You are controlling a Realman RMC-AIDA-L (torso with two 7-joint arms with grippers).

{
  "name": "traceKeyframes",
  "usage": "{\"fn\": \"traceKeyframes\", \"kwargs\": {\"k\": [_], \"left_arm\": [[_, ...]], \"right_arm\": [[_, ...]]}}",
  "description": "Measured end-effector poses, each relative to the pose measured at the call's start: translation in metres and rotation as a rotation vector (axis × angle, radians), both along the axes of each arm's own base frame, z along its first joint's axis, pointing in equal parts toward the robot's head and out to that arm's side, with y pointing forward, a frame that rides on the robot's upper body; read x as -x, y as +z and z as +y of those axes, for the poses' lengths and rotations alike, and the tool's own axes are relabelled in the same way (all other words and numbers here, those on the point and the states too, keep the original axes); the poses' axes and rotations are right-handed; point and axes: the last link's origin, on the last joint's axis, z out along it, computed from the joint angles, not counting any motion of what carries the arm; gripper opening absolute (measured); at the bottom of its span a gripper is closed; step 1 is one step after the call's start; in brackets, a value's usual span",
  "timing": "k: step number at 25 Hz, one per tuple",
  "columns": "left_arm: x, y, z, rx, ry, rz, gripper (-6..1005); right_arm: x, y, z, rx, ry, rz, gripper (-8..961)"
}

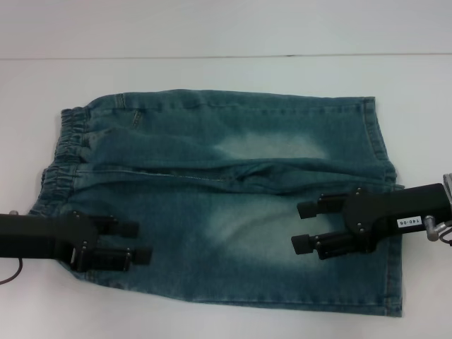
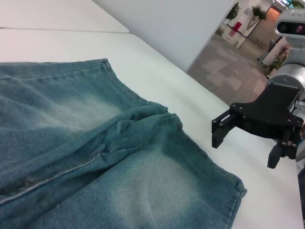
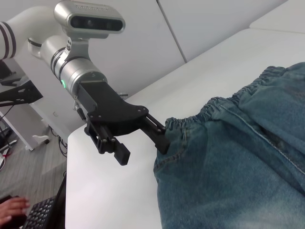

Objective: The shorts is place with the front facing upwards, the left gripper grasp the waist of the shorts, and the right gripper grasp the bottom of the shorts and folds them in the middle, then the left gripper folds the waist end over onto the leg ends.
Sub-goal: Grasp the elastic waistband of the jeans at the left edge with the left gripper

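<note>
The blue faded-denim shorts (image 1: 226, 205) lie spread flat on the white table (image 1: 212, 78). Their crinkled elastic waist (image 1: 60, 159) is at the left and the stitched leg hems (image 1: 378, 141) at the right. My left gripper (image 1: 143, 242) stands open over the near corner by the waist, holding nothing. The right wrist view shows the left gripper (image 3: 143, 150) with one finger right at the waist (image 3: 224, 102) edge. My right gripper (image 1: 297, 227) is open too, hovering over the near leg by the bottom of the shorts. In the left wrist view the right gripper (image 2: 244, 150) hangs just beyond the hem (image 2: 228, 191).
Bare white tabletop surrounds the shorts, with a pale wall behind. Past the table's left edge there is a keyboard (image 3: 33, 214) with a person's hand on it. An open floor area lies beyond the table's right side.
</note>
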Motion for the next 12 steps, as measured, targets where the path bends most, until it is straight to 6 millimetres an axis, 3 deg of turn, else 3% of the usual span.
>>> {"fn": "traceKeyframes", "kwargs": {"k": [12], "left_arm": [[-0.0001,0.0016,0.0008,-0.002,0.003,0.001,749]], "right_arm": [[0.002,0.0012,0.0026,-0.002,0.009,-0.003,866]]}}
